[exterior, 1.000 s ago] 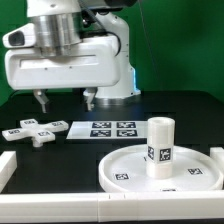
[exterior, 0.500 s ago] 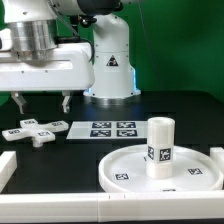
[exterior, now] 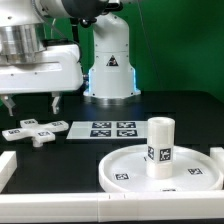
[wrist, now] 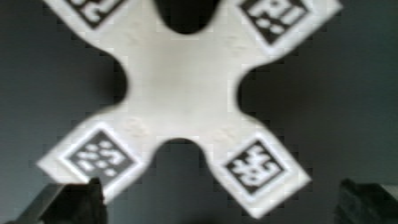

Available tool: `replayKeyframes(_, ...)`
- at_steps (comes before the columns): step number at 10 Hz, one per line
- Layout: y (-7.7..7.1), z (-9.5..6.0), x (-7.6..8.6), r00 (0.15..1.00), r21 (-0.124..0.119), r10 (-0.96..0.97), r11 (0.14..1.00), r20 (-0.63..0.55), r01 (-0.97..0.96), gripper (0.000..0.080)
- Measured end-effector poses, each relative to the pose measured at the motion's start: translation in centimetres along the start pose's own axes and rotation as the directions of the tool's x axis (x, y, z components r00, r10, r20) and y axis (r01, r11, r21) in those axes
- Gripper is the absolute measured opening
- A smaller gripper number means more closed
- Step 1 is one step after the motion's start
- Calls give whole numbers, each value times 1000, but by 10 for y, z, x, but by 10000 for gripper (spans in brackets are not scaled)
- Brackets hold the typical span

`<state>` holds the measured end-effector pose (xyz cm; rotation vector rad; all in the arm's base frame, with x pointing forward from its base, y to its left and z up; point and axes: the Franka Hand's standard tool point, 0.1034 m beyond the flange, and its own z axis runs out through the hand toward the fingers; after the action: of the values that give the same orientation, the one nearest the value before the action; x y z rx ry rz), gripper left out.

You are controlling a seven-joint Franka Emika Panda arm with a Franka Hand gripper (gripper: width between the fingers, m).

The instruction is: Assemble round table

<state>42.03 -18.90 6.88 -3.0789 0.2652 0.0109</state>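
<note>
The white cross-shaped base (exterior: 32, 130) stands on a short stem on the black table at the exterior view's left, with tags on its arms. My gripper (exterior: 32, 104) hangs open just above it, one finger on either side and nothing between them. In the wrist view the cross-shaped base (wrist: 187, 85) fills the picture, and the two dark fingertips (wrist: 71, 205) stand wide apart at the edge, clear of it. The large rimmed round disc (exterior: 135, 167) lies at the front right. The short tagged cylinder leg (exterior: 160, 147) stands upright on it.
The marker board (exterior: 105, 129) lies flat between the cross base and the disc. White rail pieces (exterior: 8, 168) border the table's front and sides. The robot's white pedestal (exterior: 110, 70) stands behind, in front of a green backdrop.
My gripper has moved toward the exterior view's left and now hangs over the cross-shaped base. Its jaws stayed open. The table parts have not moved.
</note>
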Motion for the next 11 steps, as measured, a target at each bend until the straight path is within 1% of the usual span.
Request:
replayKeyframes(2,15,6,-7,999,3,-36,999,6,36,649)
replayKeyframes(5,14,8,-7,999,2,-32,999,10,32,649)
replayKeyframes(7,14,17,-10,999,-6,-34,999,22,34,649)
replayKeyframes(11,11,24,-16,999,-4,-38,999,39,38,649)
